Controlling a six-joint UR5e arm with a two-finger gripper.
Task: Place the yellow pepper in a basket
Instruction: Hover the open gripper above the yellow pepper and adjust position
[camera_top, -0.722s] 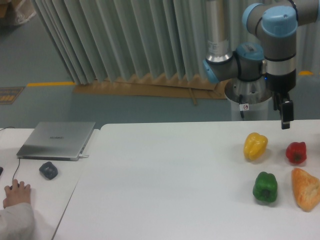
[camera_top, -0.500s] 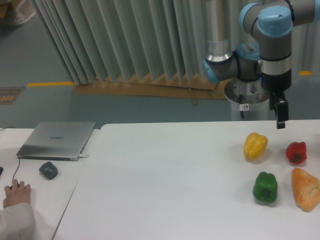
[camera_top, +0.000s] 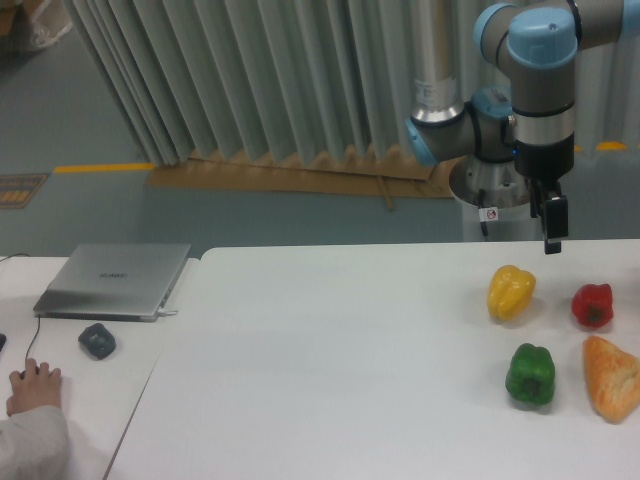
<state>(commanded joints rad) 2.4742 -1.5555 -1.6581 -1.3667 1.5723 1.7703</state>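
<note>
Your glossy, lobed yellow pepper (camera_top: 511, 292) sat on the smooth white table (camera_top: 330, 370). Your gripper (camera_top: 551, 246) had shifted left toward it, holding nothing; its opening couldn't be told.

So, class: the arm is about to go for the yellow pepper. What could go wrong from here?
1. The gripper hangs right of the yellow pepper, so a straight descent could miss it.
2. The red pepper and green pepper sit near, so they might get bumped.
3. No basket is in view.
</note>
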